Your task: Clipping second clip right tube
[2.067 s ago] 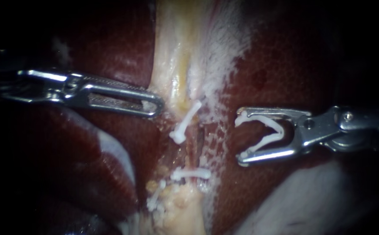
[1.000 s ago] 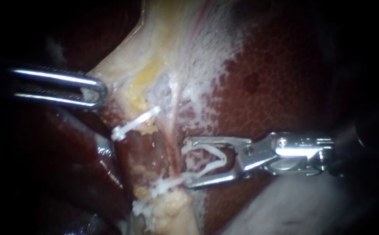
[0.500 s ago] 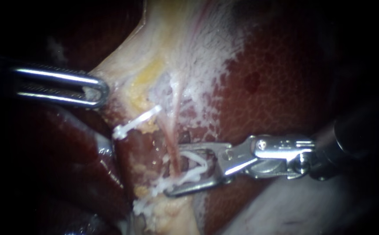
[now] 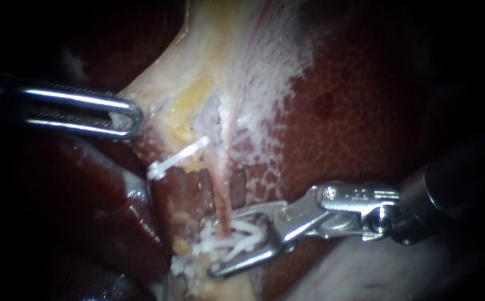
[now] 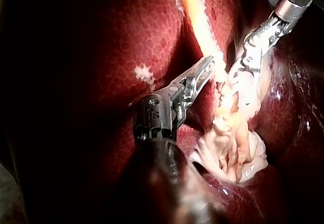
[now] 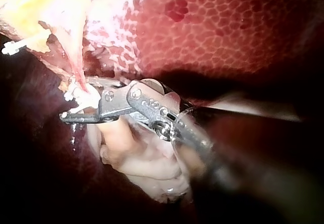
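Nearest, our right instrument [image 4: 216, 244] is reaching in with its end effector pinching a white clip [image 4: 248, 231], partly closed around the pink right tube [image 4: 220, 187]. The tube is running down from the pale tissue [image 4: 159, 83] and passing just beside an older clip [image 4: 198, 249]. Farther back, our left instrument [image 4: 128, 117] is pinching that pale tissue in its end effector, stretching it over the liver [image 4: 354, 128]. We are judging that the clip could snag the older clip, or catch only part of the tube, if the end effector is sitting askew; a slipping left hold could slacken the tube out of the clip.
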`<state>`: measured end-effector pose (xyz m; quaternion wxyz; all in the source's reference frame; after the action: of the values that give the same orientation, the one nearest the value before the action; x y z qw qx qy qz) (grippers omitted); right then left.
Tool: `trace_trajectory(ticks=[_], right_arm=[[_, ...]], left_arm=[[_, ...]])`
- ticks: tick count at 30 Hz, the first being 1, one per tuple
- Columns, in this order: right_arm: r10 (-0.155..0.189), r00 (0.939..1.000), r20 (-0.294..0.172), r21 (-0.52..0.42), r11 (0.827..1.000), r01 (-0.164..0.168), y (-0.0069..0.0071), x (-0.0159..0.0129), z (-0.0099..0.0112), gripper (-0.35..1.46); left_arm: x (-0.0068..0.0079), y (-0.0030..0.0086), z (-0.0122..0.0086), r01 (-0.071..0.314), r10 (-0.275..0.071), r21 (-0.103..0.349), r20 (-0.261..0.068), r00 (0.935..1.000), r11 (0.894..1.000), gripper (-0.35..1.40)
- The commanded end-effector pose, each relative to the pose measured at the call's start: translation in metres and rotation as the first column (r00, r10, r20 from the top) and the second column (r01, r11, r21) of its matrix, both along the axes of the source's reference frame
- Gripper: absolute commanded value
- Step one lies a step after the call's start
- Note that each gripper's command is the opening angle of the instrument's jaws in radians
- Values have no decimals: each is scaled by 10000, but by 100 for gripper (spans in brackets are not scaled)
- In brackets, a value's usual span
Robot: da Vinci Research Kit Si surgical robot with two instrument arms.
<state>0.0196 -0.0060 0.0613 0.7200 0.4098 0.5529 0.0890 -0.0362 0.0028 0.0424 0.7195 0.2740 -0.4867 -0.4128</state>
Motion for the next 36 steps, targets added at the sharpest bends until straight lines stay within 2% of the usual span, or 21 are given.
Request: trace_trajectory(ticks=[1,6,9,11,13,15,36], right_arm=[[2,10000,34,31,10000,-2,-2,0,3,46],[100,9998,158,130,9999,-102,-3,1,8,35],[517,9982,291,22,9987,-518,1,-1,14,12],[786,9961,393,-60,9969,-784,5,-5,18,-10],[877,9951,461,-93,9961,-873,7,-8,21,-27],[940,9939,572,61,9955,-946,10,-11,23,-35],[981,9927,695,234,9947,-1000,8,-12,27,-35]], left_arm=[[0,0,0,0,0,-2,0,10000,10000,-18],[-1,0,1,0,0,-7,-1,10000,10000,-18],[-1,0,3,-1,1,-10,-1,10000,10000,-18],[-1,0,3,1,-1,-12,-3,10000,10000,-18],[-1,0,3,2,-2,-12,-3,10000,10000,-18],[-1,0,3,3,-3,-12,-4,10000,10000,-18],[-3,0,7,7,-7,-23,-9,10000,10000,-18]])
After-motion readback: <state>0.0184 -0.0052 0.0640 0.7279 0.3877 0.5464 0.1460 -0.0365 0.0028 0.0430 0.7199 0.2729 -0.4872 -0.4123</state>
